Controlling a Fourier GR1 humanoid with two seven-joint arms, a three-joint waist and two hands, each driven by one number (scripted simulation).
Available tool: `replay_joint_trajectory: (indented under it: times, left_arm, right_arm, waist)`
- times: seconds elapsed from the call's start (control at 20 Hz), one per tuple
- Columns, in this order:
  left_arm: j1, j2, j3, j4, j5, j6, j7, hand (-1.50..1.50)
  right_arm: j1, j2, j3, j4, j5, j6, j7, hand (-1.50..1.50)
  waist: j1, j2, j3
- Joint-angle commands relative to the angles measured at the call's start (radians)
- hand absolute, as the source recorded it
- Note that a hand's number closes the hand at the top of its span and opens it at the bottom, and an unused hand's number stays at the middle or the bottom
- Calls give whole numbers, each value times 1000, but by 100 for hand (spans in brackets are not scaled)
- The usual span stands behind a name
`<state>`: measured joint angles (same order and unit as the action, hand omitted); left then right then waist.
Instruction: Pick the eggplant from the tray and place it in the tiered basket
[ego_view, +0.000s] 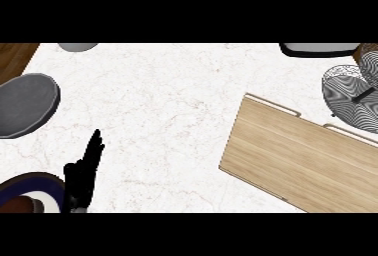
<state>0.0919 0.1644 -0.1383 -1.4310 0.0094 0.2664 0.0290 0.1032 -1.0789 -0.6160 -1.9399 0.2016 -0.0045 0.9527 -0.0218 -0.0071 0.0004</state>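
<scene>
Wide bare counter (170, 100) is seen left of the wooden tray (295, 155), whose right end is cut off. The tiered basket (353, 97) lies just beyond it. No eggplant can be made out. The left hand (83, 172) rests far left, fingers straight.

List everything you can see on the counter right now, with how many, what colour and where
wooden tray: one, light wood, right half of the counter, nothing visible on it
tiered basket: one, black and white wire mesh, right edge just above the tray
grey plate: one, dark grey, left edge
dark-rimmed plate: one, navy rim with white inside, bottom left corner, something brown on it, cut off
grey object: one, light grey, top edge left of centre, mostly cut off
black and white object: one, top right edge, mostly cut off
counter: one, white marble
eggplant: not visible
left robot hand: one, black, lower left, fingers straight and pointing up, resting
right robot hand: not in view
</scene>
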Motion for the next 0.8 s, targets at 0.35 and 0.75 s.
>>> replay_joint_trajectory:
  times: [0.35,0.75]
  left_arm:
    - [-32,-19,2,54,-16,-42,-10,0]
    - [-48,-25,-1,40,-35,-43,12,0]
  right_arm:
    - [-304,-80,140,304,51,21,20,150]
    - [-517,-28,319,632,118,5,-194,150]
  waist:
    - [40,11,-1]
    - [55,15,-1]
